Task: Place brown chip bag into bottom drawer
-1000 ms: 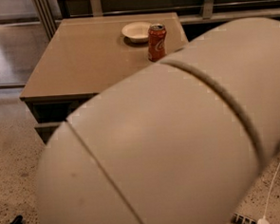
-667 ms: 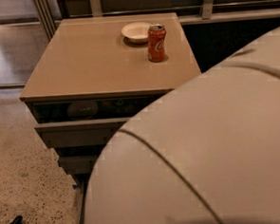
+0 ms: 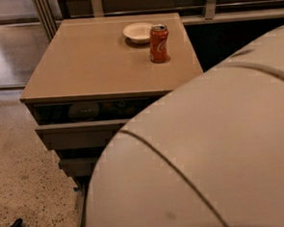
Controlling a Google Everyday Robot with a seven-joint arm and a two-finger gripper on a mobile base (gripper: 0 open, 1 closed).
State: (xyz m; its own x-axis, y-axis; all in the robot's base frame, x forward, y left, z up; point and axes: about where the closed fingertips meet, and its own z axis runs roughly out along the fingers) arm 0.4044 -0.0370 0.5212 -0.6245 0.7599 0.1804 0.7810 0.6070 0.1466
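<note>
So far no placing shows: at near left just a thin side of the bottom drawer (image 3: 81, 213) peeks out, and the brown chip bag is nowhere visible. Rightward, the pale arm (image 3: 207, 155) hides the gripper, so I cannot tell what it holds.

I get a dim, warm, even light falling from above on the bench (image 3: 95, 60), where the soda can (image 3: 159, 43) and the bowl (image 3: 138, 32) throw only short, soft shadows, and a pale sheen lies on the floor (image 3: 10, 44) at upper left. The recess (image 3: 93, 110) under the bench top sinks almost to black, its contents murky. My arm (image 3: 208, 169) looms close to the lens, soft-edged and darkest along its lower rim; the claw is out of my view.
</note>
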